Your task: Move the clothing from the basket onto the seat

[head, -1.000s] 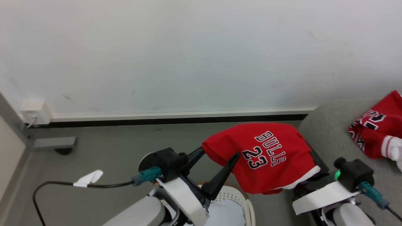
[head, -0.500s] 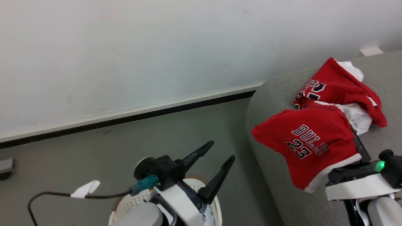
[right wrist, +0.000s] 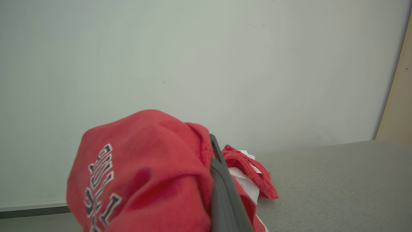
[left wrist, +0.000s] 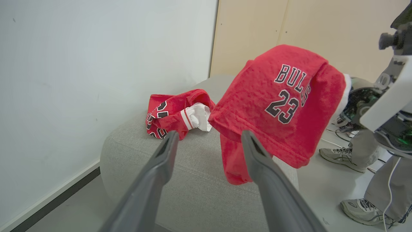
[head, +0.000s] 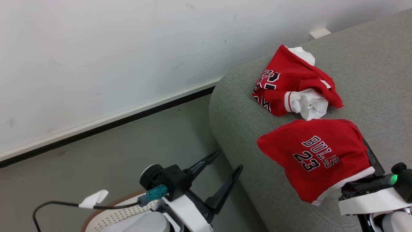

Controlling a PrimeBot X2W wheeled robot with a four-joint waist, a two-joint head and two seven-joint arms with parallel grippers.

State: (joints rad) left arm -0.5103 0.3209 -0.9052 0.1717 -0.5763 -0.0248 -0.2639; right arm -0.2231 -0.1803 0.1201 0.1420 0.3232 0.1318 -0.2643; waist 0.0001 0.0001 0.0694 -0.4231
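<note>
A red "BULLS 23" jersey, one piece of the clothing (head: pixel 315 158), hangs draped over my right gripper (head: pixel 370 156) just above the front of the grey seat (head: pixel 238 106). The gripper is shut on it, with one dark finger (right wrist: pixel 215 161) showing beside the cloth (right wrist: pixel 145 167). Further back on the seat lies a second crumpled red jersey (head: pixel 293 85) with white trim. My left gripper (head: pixel 229 159) stands open and holds nothing, over the floor left of the seat. The white perforated basket (head: pixel 106 216) with its brown rim peeks out under my left arm.
A white wall with a black skirting (head: pixel 128 116) runs behind the grey floor. A black cable with a white tag (head: pixel 93 198) trails from my left wrist. In the left wrist view a person's legs and trainers (left wrist: pixel 338 154) stand beyond the seat, by a beige panel (left wrist: pixel 251 32).
The head camera has swung right, bringing more of the seat into view. My right gripper has carried the jersey from beside the basket to over the seat. The left gripper stays open.
</note>
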